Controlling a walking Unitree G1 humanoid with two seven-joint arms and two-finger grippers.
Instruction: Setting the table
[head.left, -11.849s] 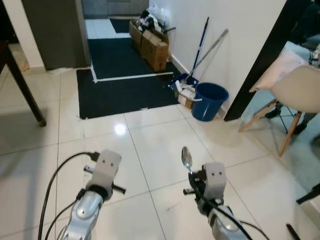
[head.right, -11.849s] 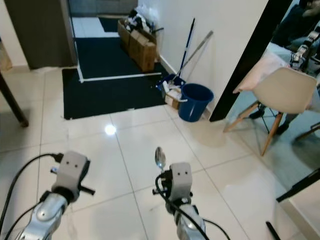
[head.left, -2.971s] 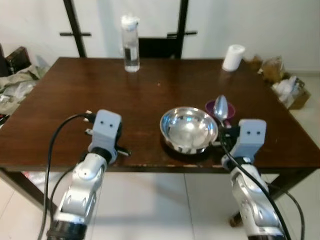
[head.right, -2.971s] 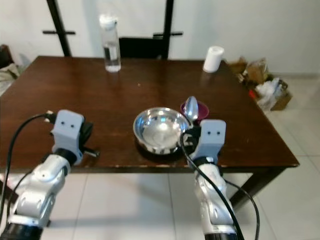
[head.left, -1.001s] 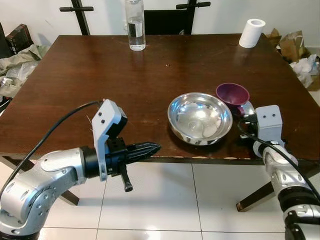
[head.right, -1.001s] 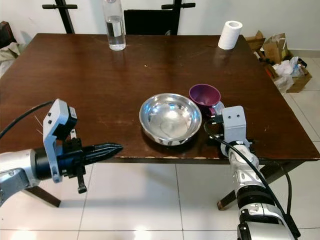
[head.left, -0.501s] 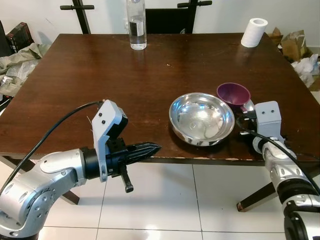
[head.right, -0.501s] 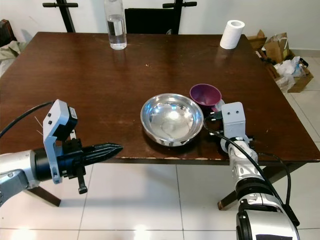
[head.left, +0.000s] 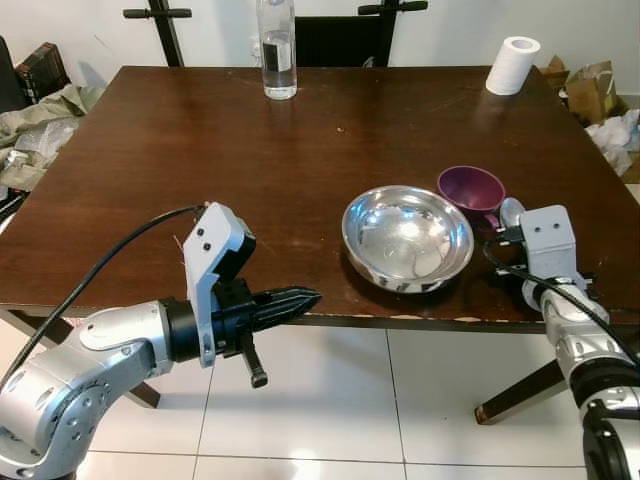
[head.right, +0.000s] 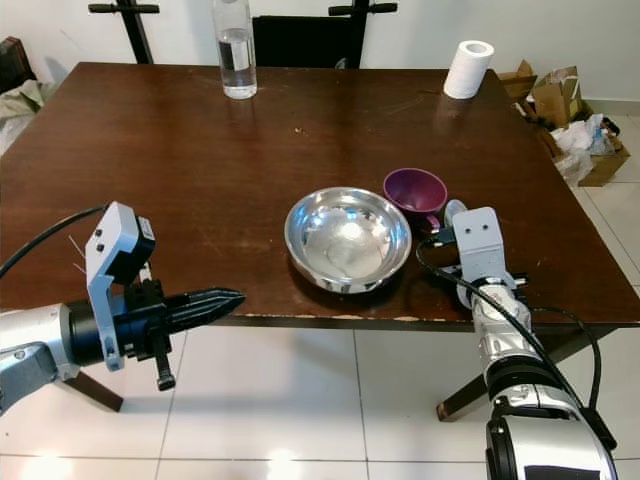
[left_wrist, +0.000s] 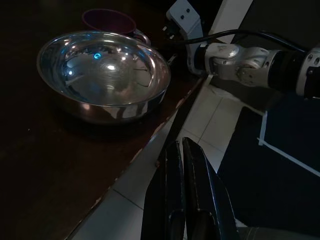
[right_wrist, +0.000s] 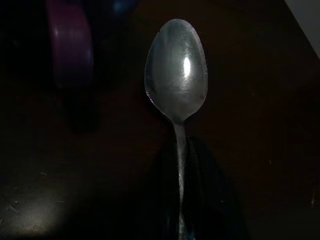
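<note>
A steel bowl (head.left: 407, 238) stands near the front edge of the dark wooden table (head.left: 200, 170). A purple cup (head.left: 471, 190) sits just behind it to the right. My right gripper (head.left: 512, 233) is low over the table to the right of the bowl, shut on the handle of a metal spoon (right_wrist: 176, 75). The spoon's head (head.left: 511, 211) points toward the cup, close to the tabletop. My left gripper (head.left: 305, 296) is shut and holds nothing. It hovers off the table's front edge and points right toward the bowl (left_wrist: 102, 75).
A water bottle (head.left: 277, 45) and a paper roll (head.left: 512, 65) stand at the table's far edge, with a black chair (head.left: 340, 35) behind. Boxes and bags (head.left: 595, 95) lie on the floor at the right, and more clutter (head.left: 35, 140) at the left. White tiles (head.left: 400, 420) lie below.
Three seconds ago the spoon stood upright in my right gripper; now it is tipped low beside the bowl. My left arm has swung to point right. Little moved in the last second.
</note>
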